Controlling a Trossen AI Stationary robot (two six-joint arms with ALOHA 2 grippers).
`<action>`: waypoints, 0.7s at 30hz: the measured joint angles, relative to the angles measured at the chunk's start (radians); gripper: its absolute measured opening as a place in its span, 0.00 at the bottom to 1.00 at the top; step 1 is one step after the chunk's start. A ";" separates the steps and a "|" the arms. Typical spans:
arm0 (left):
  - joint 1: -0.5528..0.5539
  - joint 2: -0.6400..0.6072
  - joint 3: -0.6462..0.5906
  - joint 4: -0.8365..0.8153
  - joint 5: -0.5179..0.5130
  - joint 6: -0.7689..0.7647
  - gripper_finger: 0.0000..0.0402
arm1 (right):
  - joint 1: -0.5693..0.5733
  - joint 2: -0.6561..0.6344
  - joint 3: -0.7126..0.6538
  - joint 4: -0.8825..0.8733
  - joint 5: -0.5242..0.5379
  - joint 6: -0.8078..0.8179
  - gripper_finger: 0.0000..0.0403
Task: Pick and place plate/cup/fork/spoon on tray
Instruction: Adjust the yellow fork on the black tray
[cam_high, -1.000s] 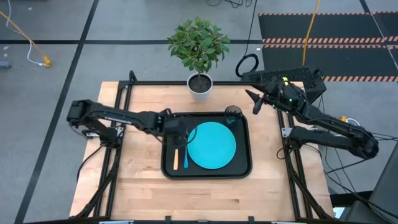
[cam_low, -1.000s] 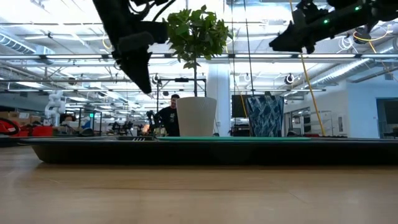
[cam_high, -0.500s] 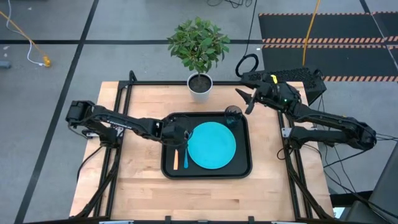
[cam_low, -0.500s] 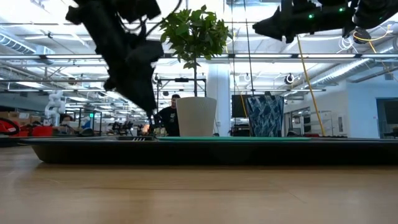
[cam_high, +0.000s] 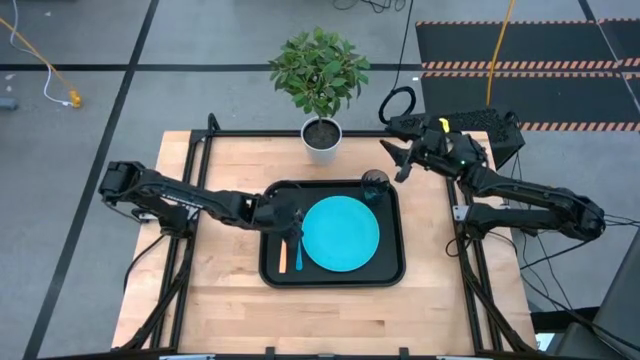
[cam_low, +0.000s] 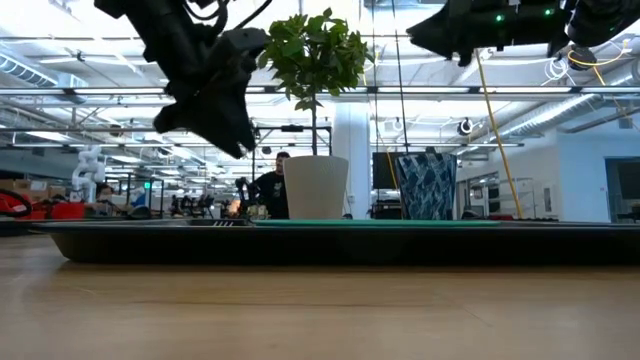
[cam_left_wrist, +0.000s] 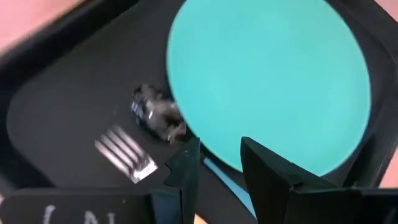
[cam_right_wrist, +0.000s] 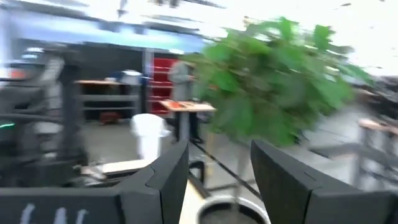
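With all four pieces on the tray (cam_high: 388, 268), the empty, parted left gripper (cam_high: 297, 222) should lift straight clear of the spoon (cam_high: 299, 249).

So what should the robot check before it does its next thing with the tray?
1. Plate lies flat on the tray: ok.
2. Cup stands on the tray, in its far corner by the right arm: ok.
3. Fork and spoon lie side by side on the tray, beside the plate: ok.
4. Left pincer is empty, fingers apart, above the spoon: ok.
5. Right pincer is open, holds nothing, raised beyond the tray near the potted plant: ok.
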 joint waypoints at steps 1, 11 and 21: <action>0.001 0.000 0.000 -0.013 -0.001 -0.046 0.29 | 0.000 0.000 0.000 -0.012 0.046 0.021 0.42; 0.001 0.006 0.000 -0.167 -0.187 -0.265 0.29 | 0.015 -0.003 0.000 -0.150 0.223 0.129 0.42; -0.074 0.074 0.000 -0.177 -0.247 -0.449 0.29 | 0.058 -0.020 0.000 -0.138 0.220 0.141 0.42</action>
